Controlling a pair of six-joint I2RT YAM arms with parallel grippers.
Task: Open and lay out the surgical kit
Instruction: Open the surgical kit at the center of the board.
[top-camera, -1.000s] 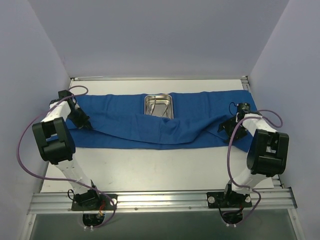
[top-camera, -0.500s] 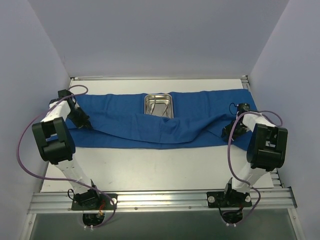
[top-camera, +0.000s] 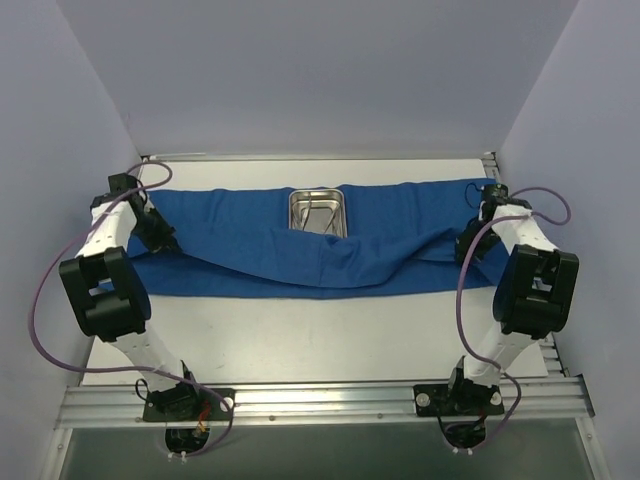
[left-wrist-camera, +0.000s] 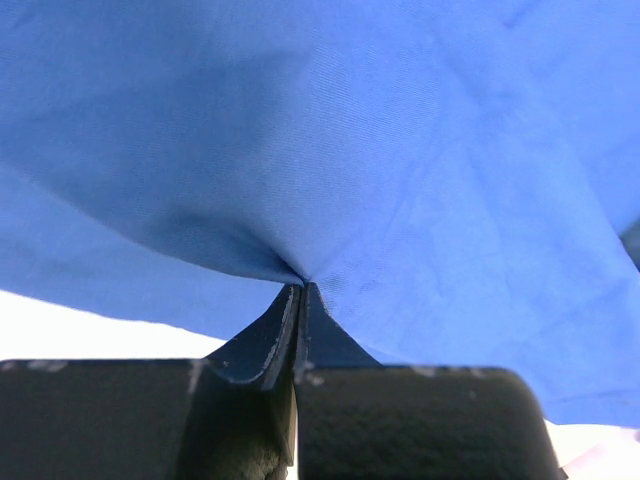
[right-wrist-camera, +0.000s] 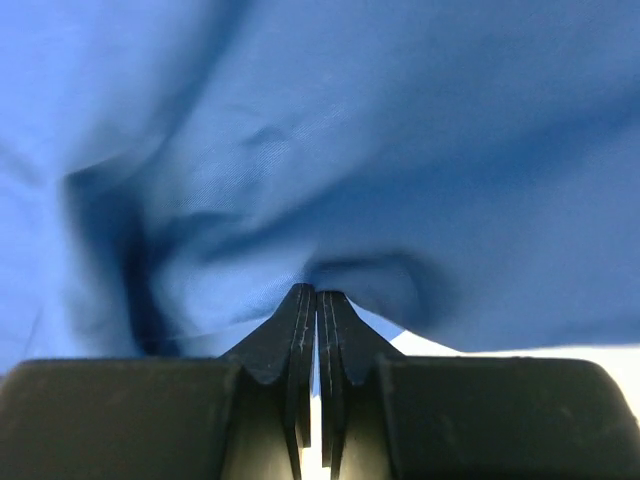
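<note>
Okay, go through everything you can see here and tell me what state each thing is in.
blue cloth wrap: opened into a wide rumpled band, pinched at both ends.
steel tray: uncovered, open side up, at the cloth's middle.
instruments: lying inside the tray, not yet laid out.
left gripper: shut on the cloth.
right gripper: shut on the cloth.

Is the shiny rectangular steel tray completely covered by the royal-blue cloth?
No, the steel tray sits exposed on the blue cloth, its inside open to view.
</note>
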